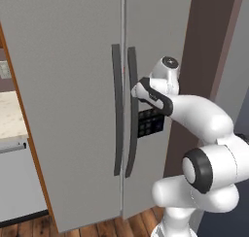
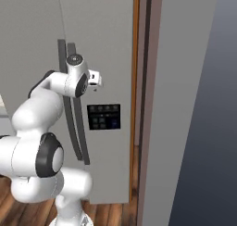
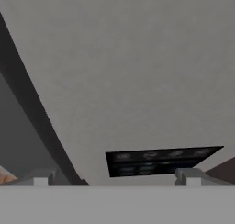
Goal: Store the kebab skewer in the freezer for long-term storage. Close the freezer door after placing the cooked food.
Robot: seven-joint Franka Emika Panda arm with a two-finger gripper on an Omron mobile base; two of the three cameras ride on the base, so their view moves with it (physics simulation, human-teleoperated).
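Doors of the freezer (image 1: 73,110) stand shut, and the gripper (image 2: 96,79) hangs close to the freezer door (image 2: 109,58), just above its black panel (image 2: 104,117) and beside the dark handle (image 2: 79,137). Fingers (image 3: 190,177) look spread and hold nothing. No skewer shows, so where it lies I cannot tell. Judging by this, either opening is about to begin or closing is done; a pull would need the fingers round that handle. Wood floor (image 1: 121,227) below; pale counter (image 1: 10,115) at left
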